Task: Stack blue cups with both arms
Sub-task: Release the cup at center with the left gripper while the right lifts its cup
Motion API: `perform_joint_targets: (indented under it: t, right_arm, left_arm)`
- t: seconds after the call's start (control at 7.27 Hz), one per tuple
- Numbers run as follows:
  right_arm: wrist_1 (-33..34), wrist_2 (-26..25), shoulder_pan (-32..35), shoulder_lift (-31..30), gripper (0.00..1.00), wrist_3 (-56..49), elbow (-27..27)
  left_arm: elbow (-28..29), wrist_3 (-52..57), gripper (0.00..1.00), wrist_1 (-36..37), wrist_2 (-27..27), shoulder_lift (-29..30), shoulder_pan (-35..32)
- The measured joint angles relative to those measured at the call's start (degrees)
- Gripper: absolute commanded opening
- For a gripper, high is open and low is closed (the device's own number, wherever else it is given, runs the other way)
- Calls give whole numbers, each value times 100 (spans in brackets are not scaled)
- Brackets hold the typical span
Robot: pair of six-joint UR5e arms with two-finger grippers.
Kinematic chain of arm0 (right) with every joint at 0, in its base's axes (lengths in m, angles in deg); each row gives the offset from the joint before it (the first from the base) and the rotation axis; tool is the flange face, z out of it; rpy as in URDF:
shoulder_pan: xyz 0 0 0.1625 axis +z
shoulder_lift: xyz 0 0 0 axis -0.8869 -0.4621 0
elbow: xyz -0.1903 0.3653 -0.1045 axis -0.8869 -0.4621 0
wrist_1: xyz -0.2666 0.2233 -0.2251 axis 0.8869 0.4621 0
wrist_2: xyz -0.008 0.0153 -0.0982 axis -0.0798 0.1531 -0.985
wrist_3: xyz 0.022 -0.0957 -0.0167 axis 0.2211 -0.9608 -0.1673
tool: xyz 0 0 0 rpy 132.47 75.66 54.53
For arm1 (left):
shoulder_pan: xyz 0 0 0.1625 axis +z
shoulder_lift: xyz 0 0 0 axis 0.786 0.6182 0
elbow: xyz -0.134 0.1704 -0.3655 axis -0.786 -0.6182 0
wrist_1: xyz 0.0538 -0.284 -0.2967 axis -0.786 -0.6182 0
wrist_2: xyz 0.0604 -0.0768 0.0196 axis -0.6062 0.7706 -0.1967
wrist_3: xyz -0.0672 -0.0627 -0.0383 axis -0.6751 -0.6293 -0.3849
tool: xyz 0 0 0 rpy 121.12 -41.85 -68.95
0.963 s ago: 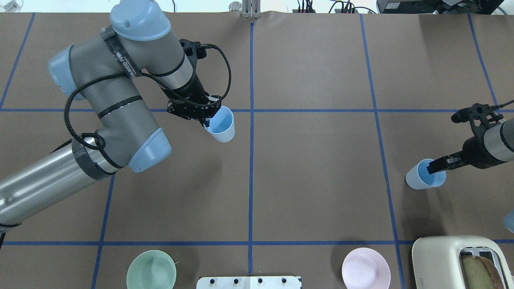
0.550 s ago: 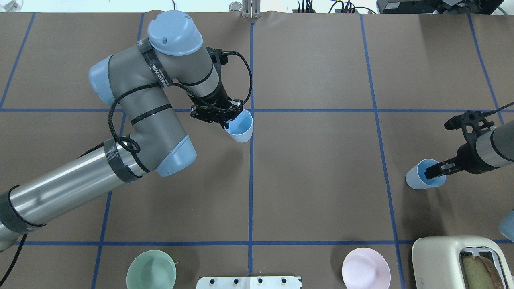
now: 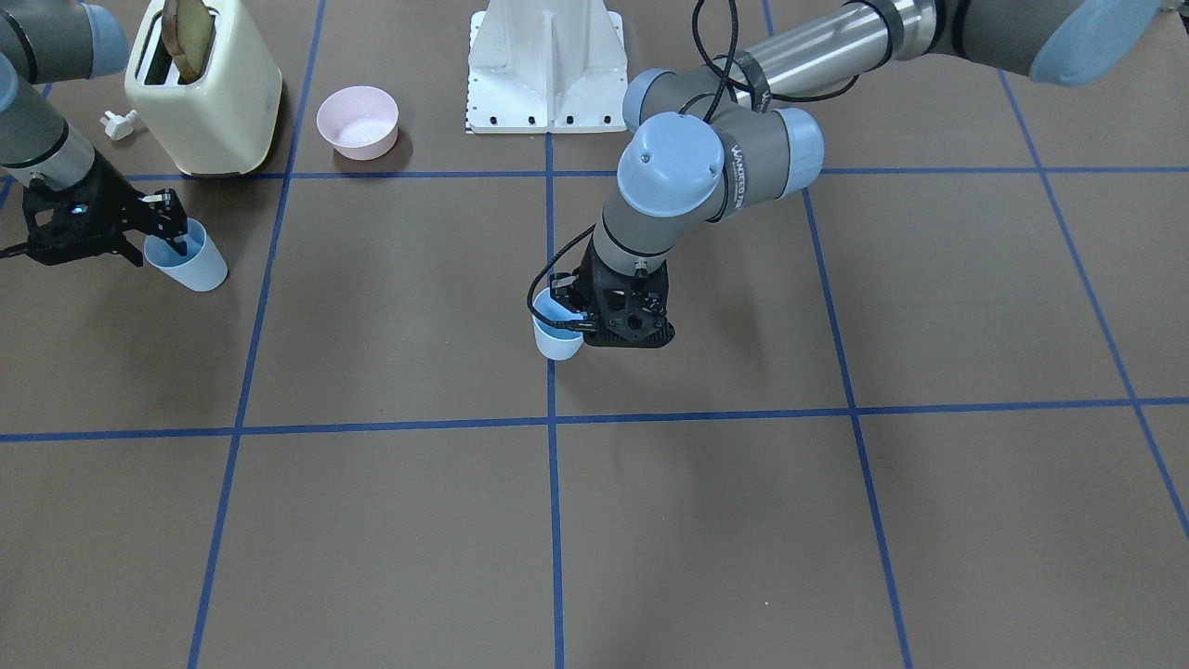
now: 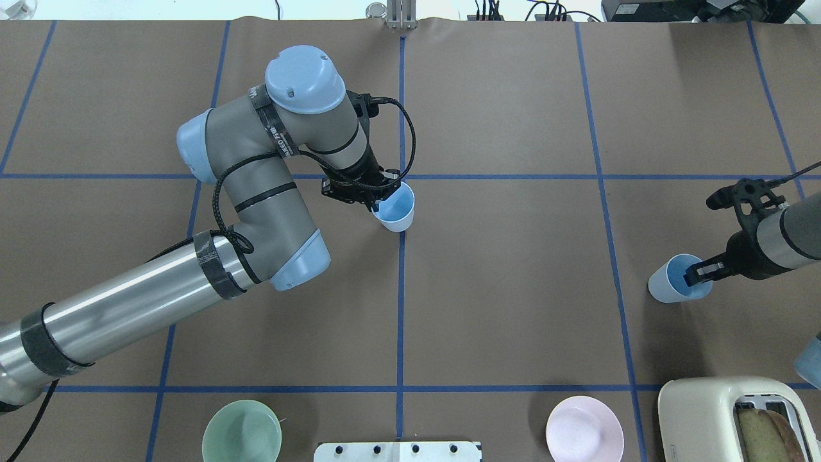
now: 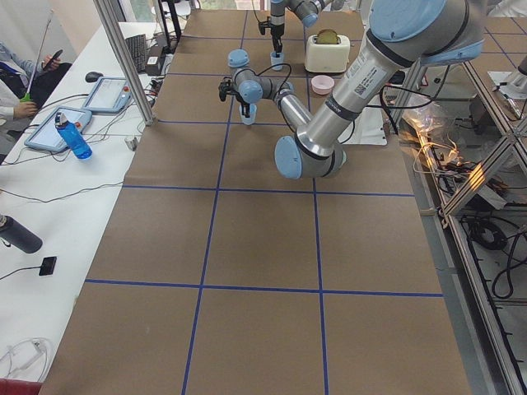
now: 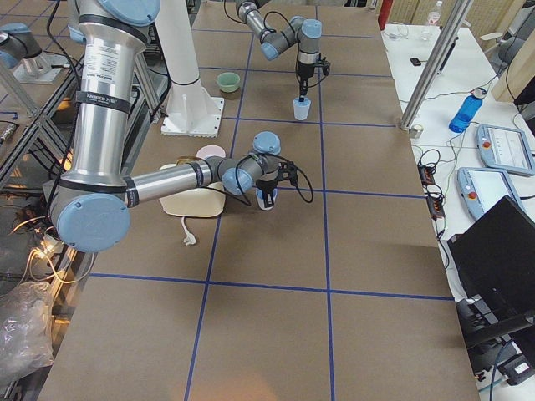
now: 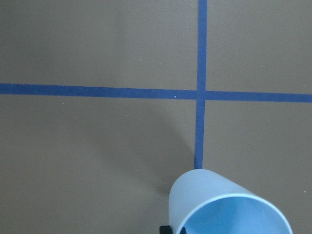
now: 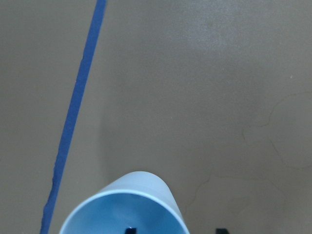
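Left hand pinches one blue cup by its rim; right hand straddles the other cup, seemingly unclenched.

Centre cup: pale blue, upright, at middle tape line. Right-side cup: same, upright, far right.

A cream toaster holding a slice of bread is placed on the brown table covering, which is divided by blue tape lines; a pink bowl is set near the toaster, and a mint-green bowl is located well apart from both.
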Motion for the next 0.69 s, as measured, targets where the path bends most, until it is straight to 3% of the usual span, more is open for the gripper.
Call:
perform_joint_targets:
  t: [0.69]
  right_arm:
    - [63, 321, 295, 294, 0, 0, 25]
  left_arm:
    - [52, -3, 0, -43, -51, 17, 67]
